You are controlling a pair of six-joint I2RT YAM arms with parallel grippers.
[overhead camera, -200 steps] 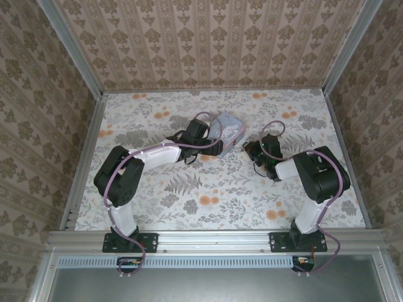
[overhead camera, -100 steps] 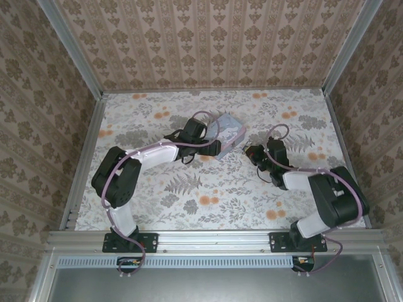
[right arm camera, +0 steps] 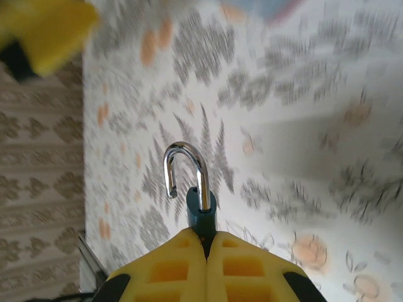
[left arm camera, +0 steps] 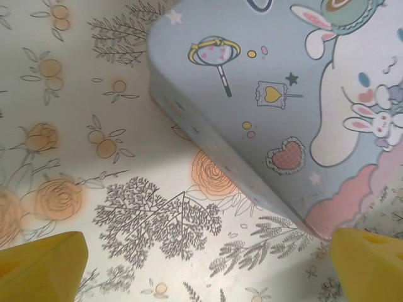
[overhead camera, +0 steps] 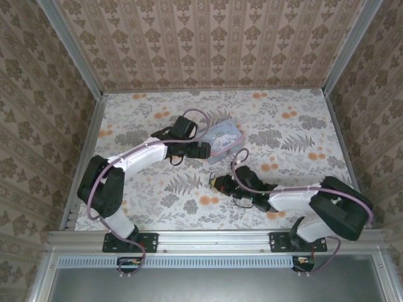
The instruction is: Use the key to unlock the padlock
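My right claw (right arm camera: 206, 234) is clamped tight on the padlock (right arm camera: 201, 211). Its shackle (right arm camera: 202, 179) stands up mid-frame with one leg free, so I judge the lock already open. In the overhead view this claw has swung from right of centre to lower centre, carrying the lock along. My left claw (left arm camera: 201, 267) has spread wide, holding nothing, just beside the blue tin (left arm camera: 283, 94) on the table (left arm camera: 94, 157).

Counted: 2 arms, left arm (overhead camera: 135, 157) and right arm (overhead camera: 293, 198) | 2 grippers, left gripper (left arm camera: 204, 267) and right gripper (right arm camera: 206, 238) | 1 padlock (right arm camera: 201, 206) | 1 cartoon-print tin (left arm camera: 283, 107) | 1 floral table (overhead camera: 283, 126)
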